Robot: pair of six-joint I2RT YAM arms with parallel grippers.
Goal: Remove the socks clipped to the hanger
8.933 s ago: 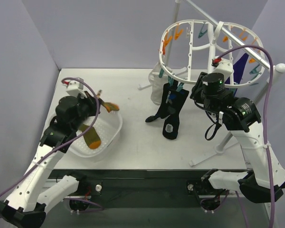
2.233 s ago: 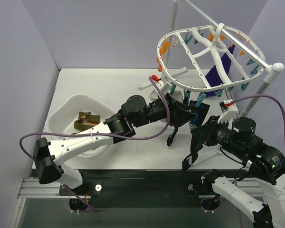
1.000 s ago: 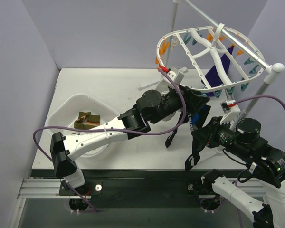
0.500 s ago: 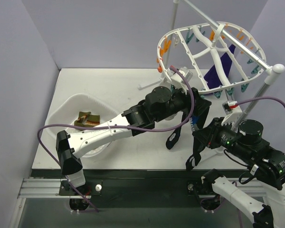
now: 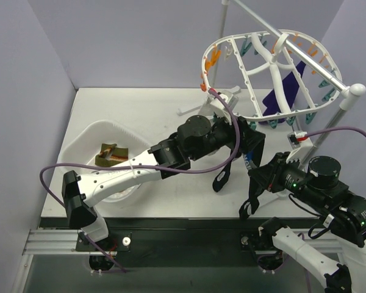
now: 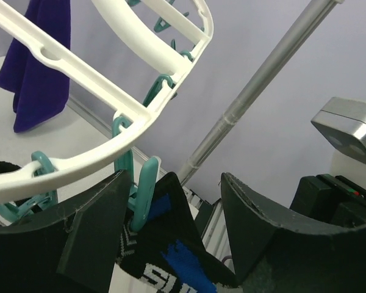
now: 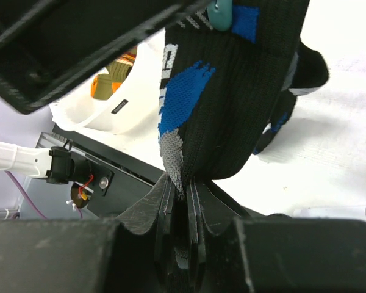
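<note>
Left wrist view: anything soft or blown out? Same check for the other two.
Left wrist: left fingers near the lens dark with little detail, hanger and teal clip sharp. Right wrist: right fingers blurred, black sock knit crisp, table nearly blown white. Top external: even light, soft shadows, no glare.

Probably a robotics lab booth: plain lavender walls [image 5: 128, 43], white table [image 5: 140, 113].

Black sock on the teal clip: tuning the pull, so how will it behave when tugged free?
Probably floppy: the black sock folds where the right gripper pinches it. Likely light: one small teal clip holds it. Knit looks grippy, so slipping seems unlikely.
</note>
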